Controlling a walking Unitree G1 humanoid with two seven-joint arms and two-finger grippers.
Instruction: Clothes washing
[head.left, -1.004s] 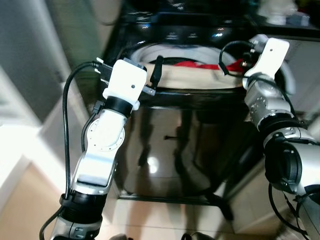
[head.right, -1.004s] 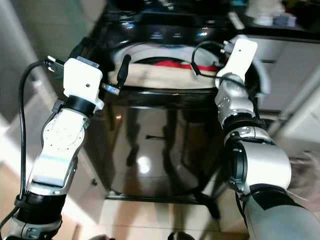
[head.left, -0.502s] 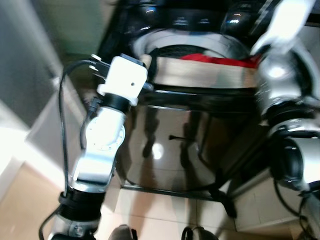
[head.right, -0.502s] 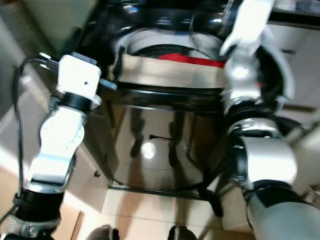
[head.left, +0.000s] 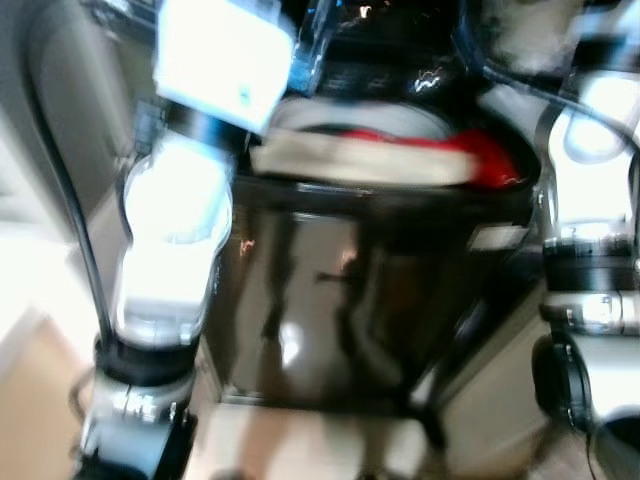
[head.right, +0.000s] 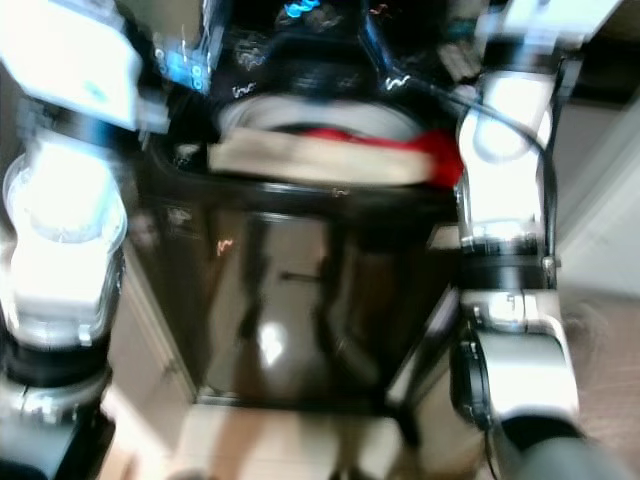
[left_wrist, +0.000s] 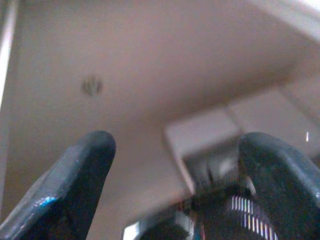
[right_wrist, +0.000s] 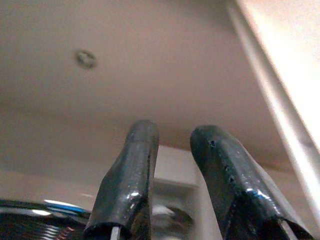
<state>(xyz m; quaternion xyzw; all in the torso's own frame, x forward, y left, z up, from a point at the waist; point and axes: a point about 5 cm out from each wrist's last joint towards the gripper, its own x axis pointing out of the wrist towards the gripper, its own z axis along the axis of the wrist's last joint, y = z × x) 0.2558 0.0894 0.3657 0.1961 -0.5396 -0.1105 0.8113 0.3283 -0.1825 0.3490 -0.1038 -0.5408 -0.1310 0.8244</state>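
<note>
Glossy black top-loading washing machine (head.left: 370, 300): directly ahead, lid up; head views blurred.

Beige folded cloth (head.left: 350, 160): draped across the drum's near rim, long axis left to right. Crumpled red garment (head.left: 490, 165): behind it, toward the right.

Left gripper (left_wrist: 170, 165): raised, pointing ceilingward, fingers spread wide, empty.

Right gripper (right_wrist: 172, 170): raised likewise, fingers nearly together, nothing between.

Advice: let the view steady, then lower both grippers and push the beige cloth fully into the drum.
</note>
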